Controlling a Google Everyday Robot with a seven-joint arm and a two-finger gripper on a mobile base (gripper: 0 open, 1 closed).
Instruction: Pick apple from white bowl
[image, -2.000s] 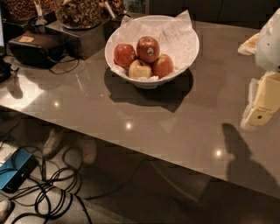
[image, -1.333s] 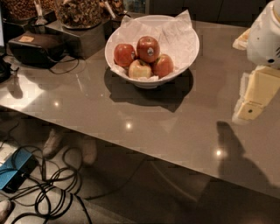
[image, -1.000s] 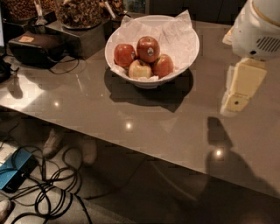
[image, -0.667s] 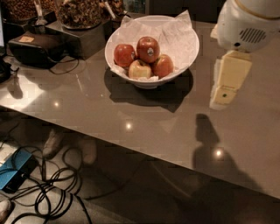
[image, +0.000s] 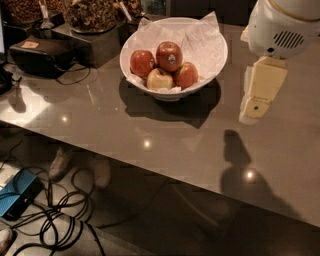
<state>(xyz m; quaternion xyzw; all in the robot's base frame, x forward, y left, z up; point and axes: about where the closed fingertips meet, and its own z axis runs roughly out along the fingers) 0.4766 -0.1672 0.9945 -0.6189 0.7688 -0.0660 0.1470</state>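
The gripper (image: 256, 95) hangs just right of the white bowl (image: 175, 95) above the countertop (image: 125, 125), carrying nothing, its jaws fully open, while the four apples (image: 167, 62) lie unpicked inside.

To the right of the white bowl (image: 173, 55), a rounded white housing (image: 280, 30) is seen, smooth and slightly glossy, with a tan band run around its upper edge. A grille (image: 286, 39) of short dark slots is cut into its face, and a small dark dot is set just below the slots. Beneath the housing the hand (image: 252, 112) is found, right of the bowl and apart from it. It is shaped as a flat cream-yellow block with squared edges. A small dark round mark is placed near its lower end, and its left edge and tip are finished in paler white.
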